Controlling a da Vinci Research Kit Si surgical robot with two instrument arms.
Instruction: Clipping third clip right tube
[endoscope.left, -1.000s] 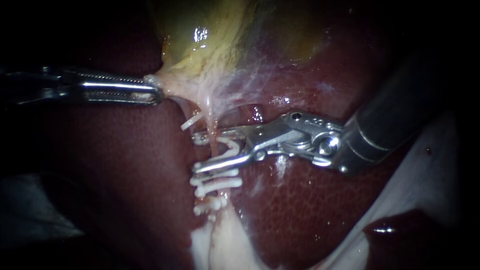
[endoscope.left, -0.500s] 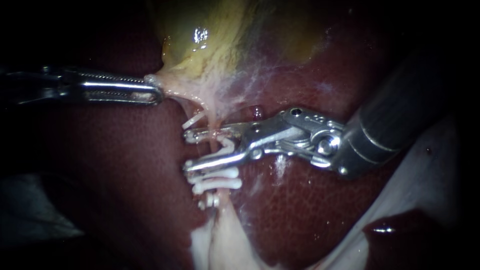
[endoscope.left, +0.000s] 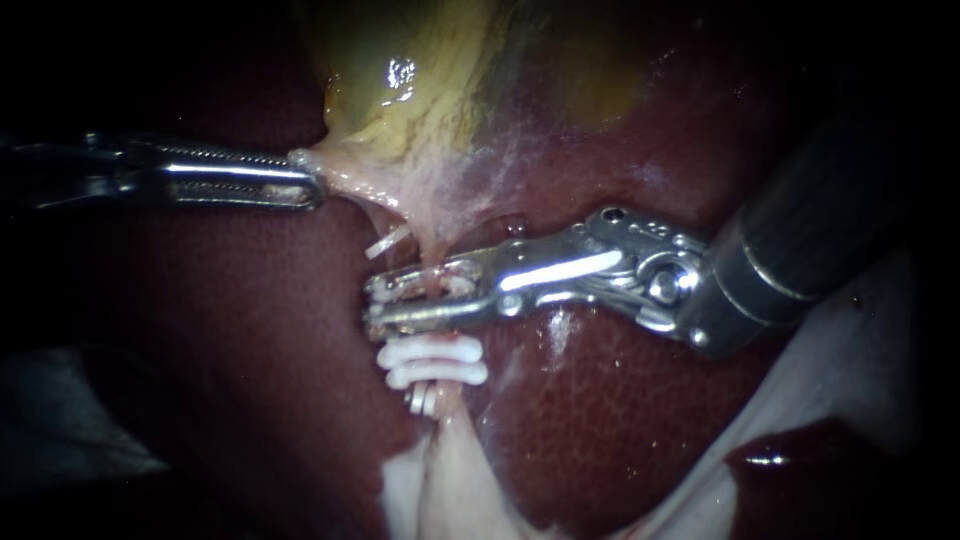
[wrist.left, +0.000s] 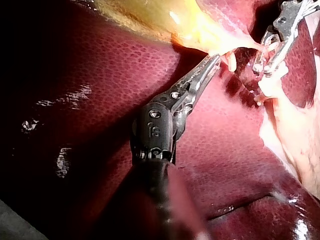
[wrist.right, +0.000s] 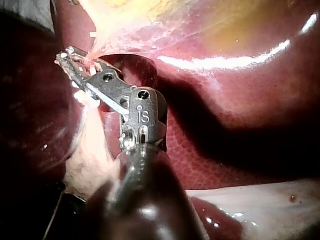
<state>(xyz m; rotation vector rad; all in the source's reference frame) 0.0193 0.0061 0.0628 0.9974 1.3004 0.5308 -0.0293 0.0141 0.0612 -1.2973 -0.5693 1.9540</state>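
The tube is a thin, pale pink strand that runs down from the gallbladder across the dark liver. We judge it soft, wet and easy to tear. It wants to be taken square across, on the bare stretch above the two white clips seated on it, and not dragged sideways. The clip being placed looks small, light and stiff. Bits of its white show between the jaws, just above those two. A further white clip sticks out beside the tube higher up, and we cannot tell what it sits on.

Our right instrument lies across the tube with its jaws drawn nearly together. They pinch the clip around the tube from both sides, and only a thin gap shows between them. We cannot tell whether the clip is latched. Our left instrument has its jaws pressed on the pale tissue at the foot of the gallbladder. It holds that tissue out to the side, so the tube stands taut.
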